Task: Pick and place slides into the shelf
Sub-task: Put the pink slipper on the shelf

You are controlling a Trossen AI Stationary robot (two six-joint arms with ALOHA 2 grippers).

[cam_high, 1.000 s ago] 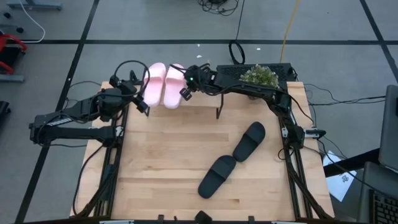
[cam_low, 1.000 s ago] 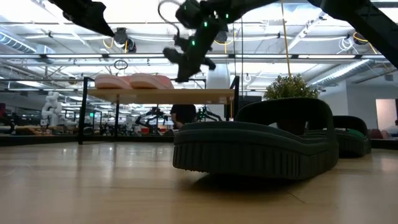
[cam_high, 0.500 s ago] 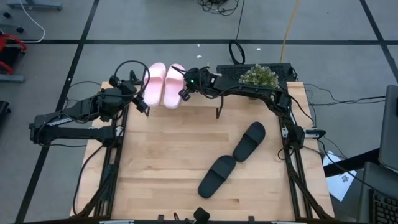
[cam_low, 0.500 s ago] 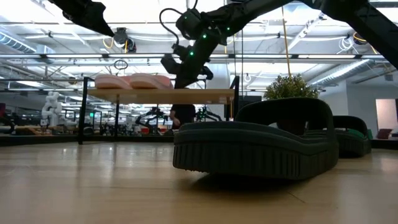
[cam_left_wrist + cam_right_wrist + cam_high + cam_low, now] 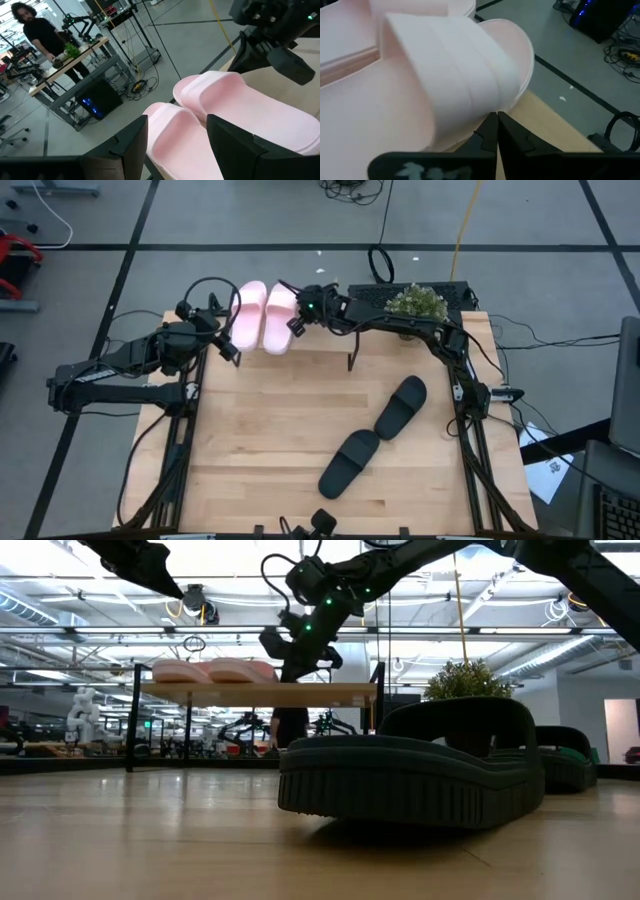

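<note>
A: Slides first. Two pink slides [image 5: 265, 315] are sitting side by side on the shelf [image 5: 300, 693], at its left end as the overhead camera shows it, toes pointing away from the counter [image 5: 300, 440]. Two black slides [image 5: 375, 435] are lying loose on the counter, well apart from the shelf, angled end to end.

B: Why are the pink ones crowded to one end?

A: Probably to leave room; the bare stretch of shelf beside them looks like enough for the black pair.

B: Right hand?

A: Right hand [image 5: 296, 323] is sitting at the near edge of the shelf, just beside the inner pink slide [image 5: 445, 90]. Its wrist camera is showing the two fingers pressed together with nothing between them, tips right at the slide's strap. Looks like nudging or squaring the slide, not gripping. That's my read only.

B: Left hand?

A: Left hand [image 5: 228, 345] is hovering beside the shelf's left end, fingers [image 5: 130, 145] spread apart, empty, pointing at the pink pair. Waiting, I'd say.

B: Progress?

A: Roughly half: two on, two left. Next pick is likely a black slide; foam, wide strap, easy pinch.

B: Anything else around?

A: A plant [image 5: 417, 302] is standing to the right of the shelf. A person [image 5: 37, 35] is showing in the room beyond, clear of the arms.
</note>
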